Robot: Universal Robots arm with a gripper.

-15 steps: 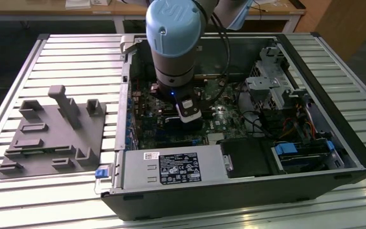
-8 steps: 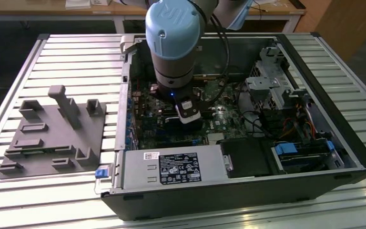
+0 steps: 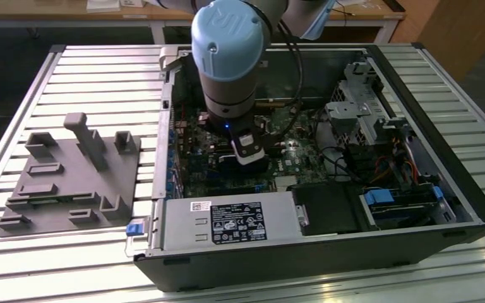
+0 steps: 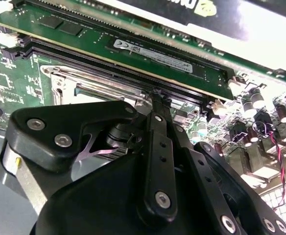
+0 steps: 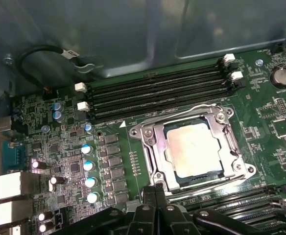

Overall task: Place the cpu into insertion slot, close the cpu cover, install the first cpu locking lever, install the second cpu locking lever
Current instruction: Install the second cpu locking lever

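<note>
In the first wrist view the cpu (image 5: 194, 149) lies flat in the insertion slot (image 5: 142, 133), its pale silvery top showing through the window of the cpu cover (image 5: 155, 147). The cover is folded down over the chip. A thin wire lever (image 5: 192, 108) runs along one side of the socket and another lever (image 5: 219, 182) runs along the opposite side. My gripper (image 5: 155, 188) hangs just beside the socket's edge, fingers pressed together with nothing seen between them. The second wrist view shows the gripper (image 4: 158, 95) from behind, its tips at the socket's metal frame (image 4: 59, 81). The exterior view has the gripper (image 3: 244, 165) low over the motherboard.
Long black memory slots (image 5: 157, 93) flank the socket, one holding a green module (image 4: 148, 54). Blue-topped capacitors (image 5: 86, 166) and a coin battery (image 5: 282, 77) stand nearby. The case walls, a power supply (image 3: 225, 221) and drive cages (image 3: 356, 107) surround the board. A grey fixture plate (image 3: 65, 183) lies outside.
</note>
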